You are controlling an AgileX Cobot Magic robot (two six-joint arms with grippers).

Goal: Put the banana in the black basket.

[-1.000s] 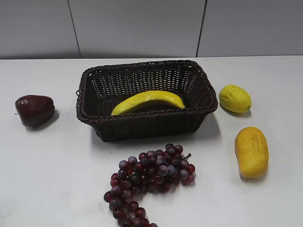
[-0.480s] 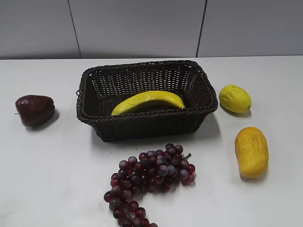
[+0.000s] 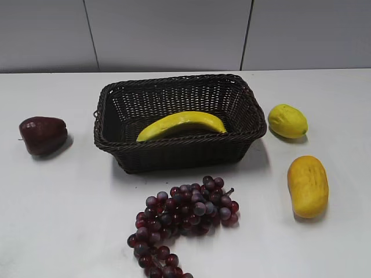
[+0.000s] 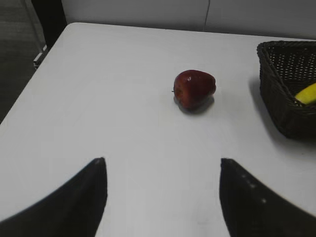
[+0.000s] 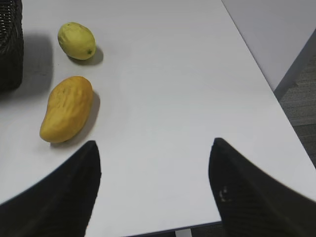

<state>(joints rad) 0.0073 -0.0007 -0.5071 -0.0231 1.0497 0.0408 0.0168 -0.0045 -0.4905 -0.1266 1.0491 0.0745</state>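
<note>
Lying inside black basket near surface's far edge, banana, left tool spread, right tool spread, both empty

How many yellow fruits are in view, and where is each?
3. The banana lies inside the black basket; the lemon sits right of the basket; the oblong orange-yellow fruit lies nearer the camera. None seems hidden.

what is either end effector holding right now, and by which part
Nothing. The left end effector and right end effector are open over bare table; the banana lies in the black basket.
</note>
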